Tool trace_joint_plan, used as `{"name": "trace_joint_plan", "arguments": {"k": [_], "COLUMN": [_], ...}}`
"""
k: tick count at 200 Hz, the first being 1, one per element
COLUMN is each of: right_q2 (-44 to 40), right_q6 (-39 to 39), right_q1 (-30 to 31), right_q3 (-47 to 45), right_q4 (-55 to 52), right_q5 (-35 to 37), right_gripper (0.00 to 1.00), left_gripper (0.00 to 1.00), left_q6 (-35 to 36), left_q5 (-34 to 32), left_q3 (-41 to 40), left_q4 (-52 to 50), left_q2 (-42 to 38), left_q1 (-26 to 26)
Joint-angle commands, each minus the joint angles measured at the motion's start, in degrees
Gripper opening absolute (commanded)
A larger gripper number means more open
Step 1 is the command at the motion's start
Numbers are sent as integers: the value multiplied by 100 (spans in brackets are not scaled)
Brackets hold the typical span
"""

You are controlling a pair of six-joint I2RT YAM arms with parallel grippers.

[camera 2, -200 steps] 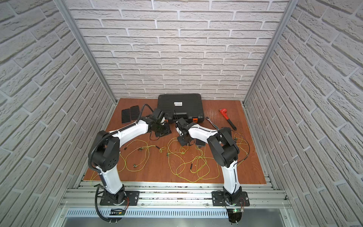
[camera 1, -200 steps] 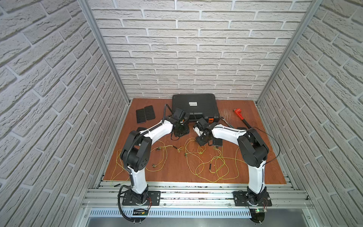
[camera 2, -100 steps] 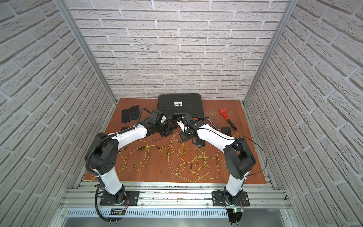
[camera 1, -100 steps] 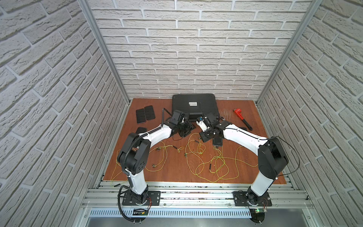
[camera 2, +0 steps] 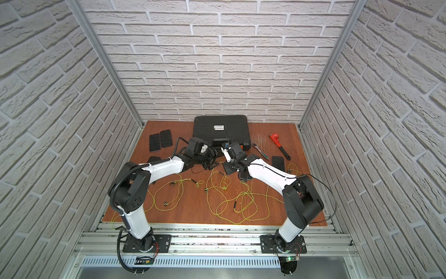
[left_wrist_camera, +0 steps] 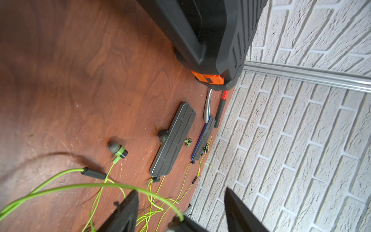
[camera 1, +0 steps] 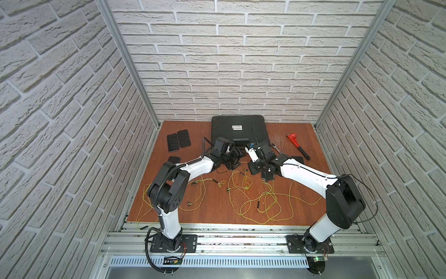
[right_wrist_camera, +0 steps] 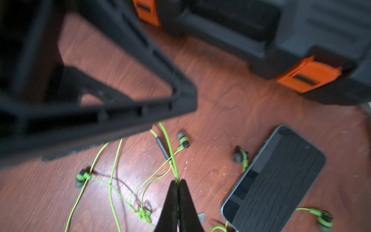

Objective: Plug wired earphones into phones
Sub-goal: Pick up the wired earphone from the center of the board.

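Observation:
My right gripper (right_wrist_camera: pixel 177 181) is shut on a yellow-green earphone cord (right_wrist_camera: pixel 170 152), well above the floor beside a ribbed black phone (right_wrist_camera: pixel 275 180). That cord runs up across the gap of my open left gripper (left_wrist_camera: pixel 180 200), passing between its fingers (left_wrist_camera: pixel 128 211), which do not press on it. Both grippers hang close together in front of the case in both top views, the left gripper (camera 1: pixel 233 157) and the right gripper (camera 1: pixel 254 168). More earphones (camera 1: pixel 269 193) lie in loose loops on the wooden floor. Two phones (camera 1: pixel 178 140) lie at the back left, another phone (camera 2: pixel 278 163) at the right.
A big black case (camera 1: pixel 237 128) with orange latches (right_wrist_camera: pixel 307 74) stands at the back wall, close behind both grippers. A red pipe wrench (camera 1: pixel 296 145) and a ratchet (camera 2: pixel 260 151) lie at the back right. Brick walls close in three sides.
My left gripper has opened, letting go its pinch on the cord. The right arm has stretched out, its elbow swinging to the right, while its gripper stays shut on the cord.

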Motion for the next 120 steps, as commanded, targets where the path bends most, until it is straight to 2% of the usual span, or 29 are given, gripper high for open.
{"name": "trace_joint_plan", "arguments": {"k": [1,38,57,79,100,116,120], "right_q2": [-305,-467,-676,-976,-1113,-1090,-1080], "right_q6": [81,77,22,11,23,34,35], "right_q1": [-18,-17,-17,-88,-299,-398,-410], "right_q3": [-136,-221,-419,-744,-936,-923,-910], "right_q4": [464,590,690,750,743,700,689], "right_q5": [310,-79,-426,-597,-1010,-1524,-1639], "right_gripper": [6,6,6,6,6,6,6], "left_gripper": [71,71,65,40,11,0,0], "left_q6": [-105,-306,-330,-277,-76,377,528], "left_q5": [121,118,-23,-218,-387,-405,-417], "left_q3": [23,7,-36,-39,-1,200,268], "left_q4": [154,416,460,360,188,-170,-285], "left_q2": [-16,181,248,206,65,-8,-27], "left_q1": [-51,-92,-42,30,79,109,111]}}
